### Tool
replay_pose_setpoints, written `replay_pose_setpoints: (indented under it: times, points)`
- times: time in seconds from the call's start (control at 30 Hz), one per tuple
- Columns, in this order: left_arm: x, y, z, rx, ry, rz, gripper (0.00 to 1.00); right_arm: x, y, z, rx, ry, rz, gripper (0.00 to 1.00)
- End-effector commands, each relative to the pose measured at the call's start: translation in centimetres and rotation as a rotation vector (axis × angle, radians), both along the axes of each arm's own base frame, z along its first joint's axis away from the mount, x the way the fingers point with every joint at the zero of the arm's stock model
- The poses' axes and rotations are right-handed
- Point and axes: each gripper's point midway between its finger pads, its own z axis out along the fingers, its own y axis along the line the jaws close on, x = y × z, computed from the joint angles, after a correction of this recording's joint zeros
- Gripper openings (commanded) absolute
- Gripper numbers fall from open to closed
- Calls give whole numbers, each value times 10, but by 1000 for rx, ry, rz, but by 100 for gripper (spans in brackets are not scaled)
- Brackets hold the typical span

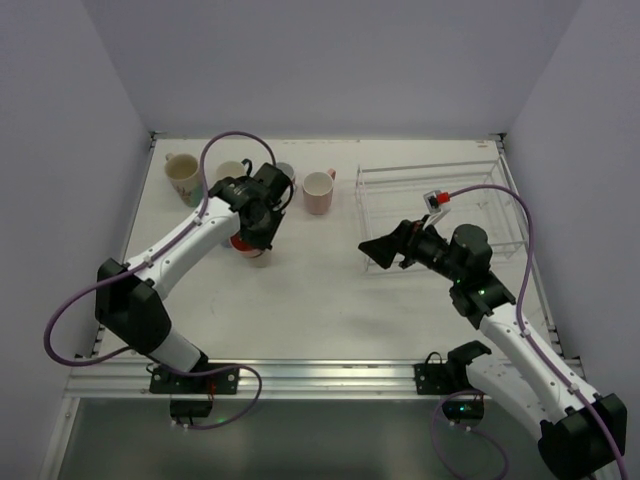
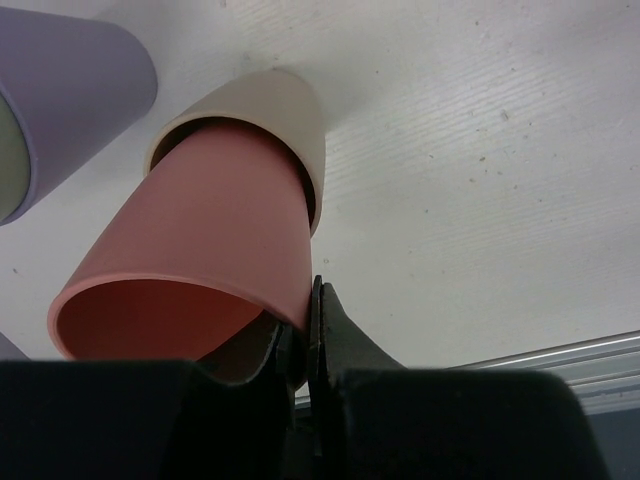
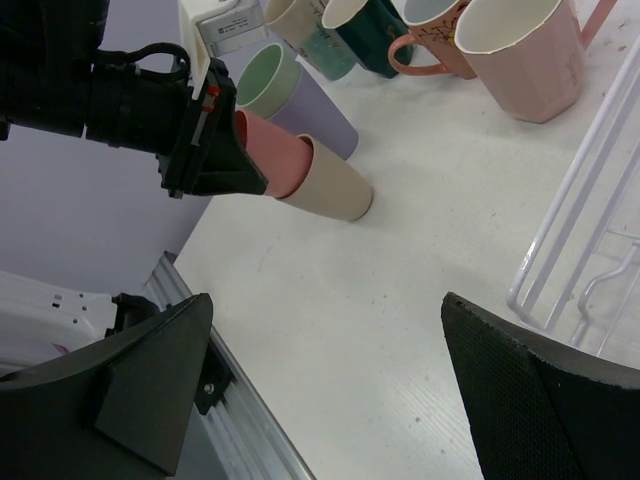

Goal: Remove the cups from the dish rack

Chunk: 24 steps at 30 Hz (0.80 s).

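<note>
"On the left half of the desk (image 1: 320,300), the cups are gathered: a pink mug (image 1: 318,190), a cream mug (image 1: 183,178) and others behind the left arm. No cup shows among the bars of the dish rack (image 1: 430,168), so the unloading looks nearly done."

"What is left, then?"

"The salmon cup (image 2: 210,240). The left pincer (image 2: 308,310) is clamped tight on its rim wall, one finger inside and one outside. The cup is tilted, its base tucked into a cream tumbler (image 2: 280,110) whose bottom rests on the desk, just beside a lavender cup (image 2: 70,90). Letting go seems the last step."

"And the right pincer (image 3: 320,360)?"

"It is spread wide and holds nothing, near the rack's corner. The right arm covers part of the rack from above, so a cup there cannot be ruled out. The left arm hides several cups too, which makes the count uncertain."
</note>
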Motion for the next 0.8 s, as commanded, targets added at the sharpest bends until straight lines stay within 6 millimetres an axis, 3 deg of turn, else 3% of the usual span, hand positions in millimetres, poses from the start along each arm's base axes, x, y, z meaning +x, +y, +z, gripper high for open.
replay_pose_setpoints:
  times: [0.0, 0.33, 0.57, 0.67, 0.73, 0.77]
  points:
    - [13, -2, 0, 4, -39, -13, 12, 1, 1, 8, 9, -43, 3, 99]
    - [29, 2, -7, 65, -62, 13, 37, 1, 0, 8, 8, -45, 0, 99]
    - [38, 5, 6, 64, -118, 42, 53, 2, 0, 7, 7, -47, -3, 99]
    - [45, 7, 21, 68, -165, 67, 71, 2, 0, 7, 5, -48, -7, 99]
    - [50, 8, 36, 54, -219, 82, 96, 3, -1, 8, 6, -54, -10, 99]
    - [53, 8, 43, 48, -241, 86, 100, 3, -1, 9, 4, -56, -10, 99]
